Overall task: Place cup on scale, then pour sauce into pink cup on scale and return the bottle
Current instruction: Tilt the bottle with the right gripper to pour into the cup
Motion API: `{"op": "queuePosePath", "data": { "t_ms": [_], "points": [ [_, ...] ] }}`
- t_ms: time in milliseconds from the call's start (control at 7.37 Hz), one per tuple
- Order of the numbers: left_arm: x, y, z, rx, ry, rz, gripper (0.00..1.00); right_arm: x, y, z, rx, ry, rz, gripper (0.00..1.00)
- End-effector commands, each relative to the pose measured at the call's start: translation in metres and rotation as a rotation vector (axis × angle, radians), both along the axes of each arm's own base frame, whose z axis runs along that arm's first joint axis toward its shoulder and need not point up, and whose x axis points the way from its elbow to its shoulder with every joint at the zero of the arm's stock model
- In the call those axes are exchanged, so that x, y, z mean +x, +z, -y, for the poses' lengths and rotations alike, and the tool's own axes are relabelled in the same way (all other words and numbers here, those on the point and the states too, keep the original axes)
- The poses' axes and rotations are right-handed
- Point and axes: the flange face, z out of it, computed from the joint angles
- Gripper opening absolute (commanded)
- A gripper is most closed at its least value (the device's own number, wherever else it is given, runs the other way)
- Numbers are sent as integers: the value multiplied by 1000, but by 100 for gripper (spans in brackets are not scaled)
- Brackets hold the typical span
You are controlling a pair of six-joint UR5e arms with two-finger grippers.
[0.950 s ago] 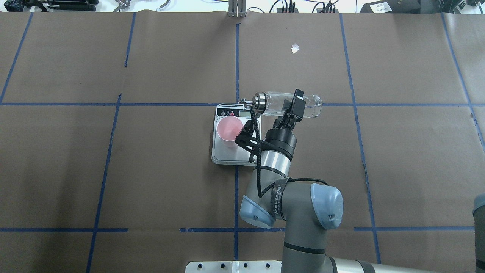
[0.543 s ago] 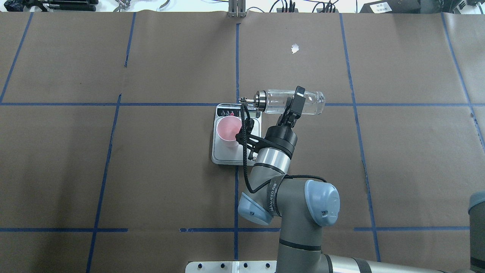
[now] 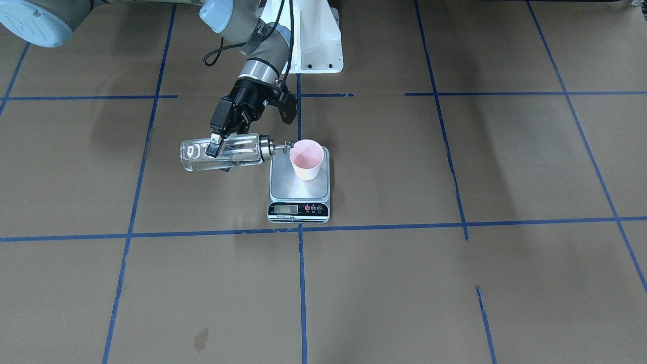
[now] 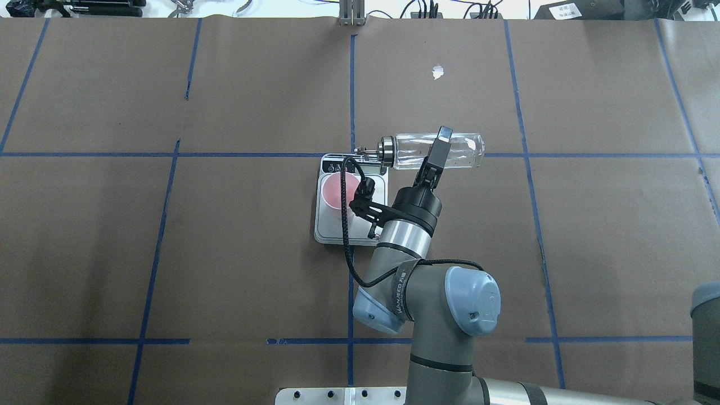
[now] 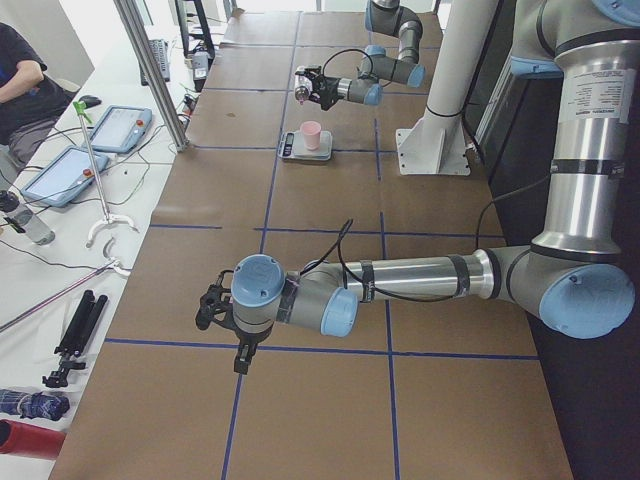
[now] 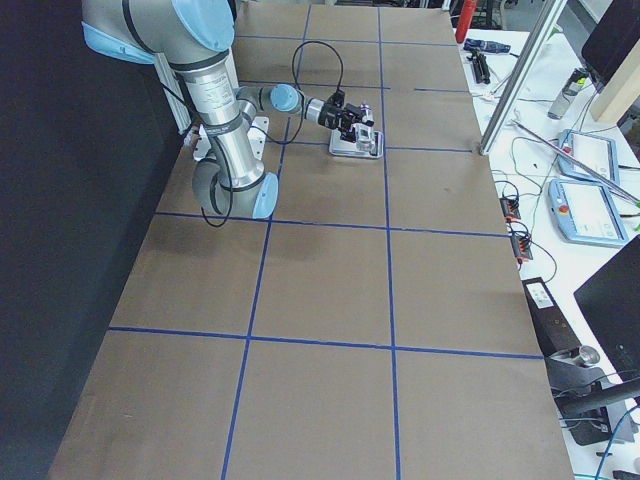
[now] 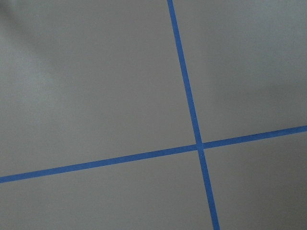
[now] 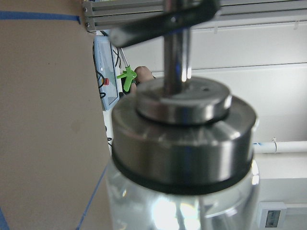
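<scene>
My right gripper (image 4: 440, 147) is shut on the clear glass bottle (image 4: 408, 151), holding it about level in the air. Its metal spout (image 3: 286, 146) points at the rim of the pink cup (image 3: 306, 157). The cup stands upright on the steel platform of the scale (image 3: 298, 188). No stream shows at the spout. The clear sauce is hard to make out through the glass. The right wrist view shows the bottle's metal collar (image 8: 182, 143) close up. My left gripper (image 5: 215, 310) shows only in the exterior left view, low over bare table far from the scale; I cannot tell whether it is open.
The brown paper-covered table (image 4: 169, 253) carries blue tape lines. A white speck (image 4: 437, 71) lies beyond the bottle. The right arm's black cable (image 4: 344, 225) loops over the scale. The robot's white base (image 3: 313, 45) stands behind the scale. A side table with tablets (image 5: 90, 150) lies past the table's far edge.
The right wrist has rolled and the bottle has levelled out, shifting slightly right. The black cable has swung across the cup. The cup and scale have not moved.
</scene>
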Motion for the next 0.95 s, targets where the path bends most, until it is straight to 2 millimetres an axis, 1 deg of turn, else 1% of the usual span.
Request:
{"op": "queuePosePath", "data": {
  "t_ms": [0,272,815],
  "points": [
    [3,3,0,-10,8,-29,100,-2,0,-1,25,-7,-28,0],
    [2,6,2,-15,8,-29,100,-2,1,-2,58,-14,-60,0],
    [3,3,4,-12,10,-41,100,-3,3,-3,79,-17,-73,0]
  ]
}}
